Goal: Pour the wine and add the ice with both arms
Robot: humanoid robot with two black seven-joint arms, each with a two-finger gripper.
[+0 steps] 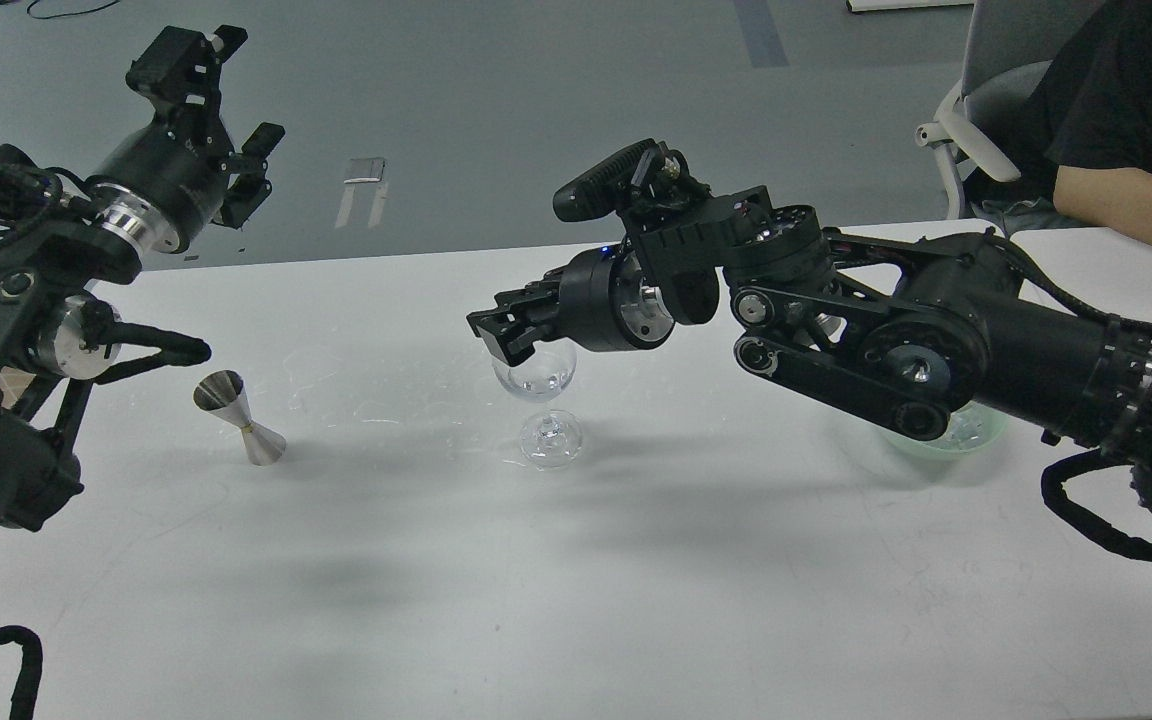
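Note:
A clear wine glass [536, 385] stands upright in the middle of the white table [576, 560]. Its bowl shows whitish glints low down; I cannot tell ice from wine in it. My right gripper [494, 335] hangs right over the glass's rim, pointing left, touching or nearly touching it. Its fingers are dark and close together, and I cannot tell whether they hold anything. My left gripper [224, 112] is raised high at the far left, open and empty. A steel jigger [239, 418] stands on the table below it.
A pale green bowl [971, 430] sits at the right, mostly hidden behind my right arm. A person's forearm [1126, 210] and a chair are at the far right edge. The table's far edge runs well behind the glass.

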